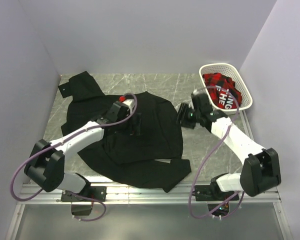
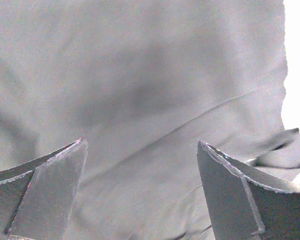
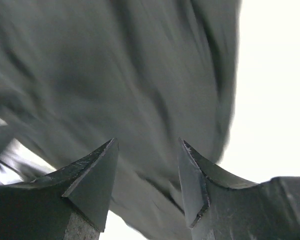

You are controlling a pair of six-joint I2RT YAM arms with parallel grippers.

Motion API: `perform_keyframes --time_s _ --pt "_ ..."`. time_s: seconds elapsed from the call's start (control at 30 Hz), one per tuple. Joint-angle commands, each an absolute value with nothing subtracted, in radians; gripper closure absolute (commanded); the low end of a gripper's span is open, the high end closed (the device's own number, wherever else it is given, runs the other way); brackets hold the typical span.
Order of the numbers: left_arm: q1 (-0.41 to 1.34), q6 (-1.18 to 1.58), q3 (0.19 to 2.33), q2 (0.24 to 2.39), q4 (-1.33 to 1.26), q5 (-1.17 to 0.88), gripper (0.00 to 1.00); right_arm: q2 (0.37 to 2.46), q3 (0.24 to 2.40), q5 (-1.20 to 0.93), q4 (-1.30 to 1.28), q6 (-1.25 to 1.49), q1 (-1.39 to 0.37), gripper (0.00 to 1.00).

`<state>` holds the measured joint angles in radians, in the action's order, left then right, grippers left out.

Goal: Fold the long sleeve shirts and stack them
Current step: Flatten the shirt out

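Between pale walls (image 1: 140, 35), a grey marbled worktop (image 1: 160, 82) carries the black shirt (image 1: 155, 125), spread under the wide-open, empty left pincer (image 2: 140, 144) and beside the part-open, empty right pincer (image 3: 147, 145); beyond it a white basket (image 1: 245, 90) holds red checked cloth (image 1: 219, 84)

marbled tbl (image 1: 160, 82), black shirt (image 1: 155, 130) spread mid, white basket (image 1: 221, 65) far-R corner
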<state>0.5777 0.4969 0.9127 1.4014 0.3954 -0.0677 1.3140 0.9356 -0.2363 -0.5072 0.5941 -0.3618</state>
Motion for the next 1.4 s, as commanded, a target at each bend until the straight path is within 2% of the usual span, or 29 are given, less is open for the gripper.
perform_keyframes --time_s 0.0,0.07,0.17,0.33,0.47,0.67,1.1,1.37 --pt "0.63 0.431 0.986 1.443 0.21 -0.12 0.03 1.391 1.047 -0.232 -0.303 0.656 -0.336 0.42" --pt "0.666 0.423 1.029 1.508 0.192 -0.129 0.02 1.475 1.104 -0.227 -0.203 0.704 -0.334 0.49" --pt "0.696 0.403 1.063 1.577 0.161 -0.159 0.02 1.602 1.165 -0.242 -0.074 0.767 -0.318 0.51" --pt "0.707 0.385 1.036 1.615 0.104 -0.218 0.02 1.805 1.281 -0.287 0.039 0.81 -0.299 0.5" --pt "0.707 0.364 1.058 1.673 0.138 -0.244 0.02 1.975 1.37 -0.316 0.095 0.856 -0.285 0.45" --pt "0.707 0.351 1.057 1.709 0.19 -0.29 0.02 2.12 1.449 -0.321 0.158 0.894 -0.278 0.44" --pt "0.707 0.318 0.98 1.716 0.304 -0.383 0.02 2.24 1.514 -0.302 0.169 0.968 -0.267 0.44" --pt "0.709 0.316 0.977 1.75 0.308 -0.382 0.02 2.154 1.341 -0.253 0.225 1.038 -0.267 0.44"
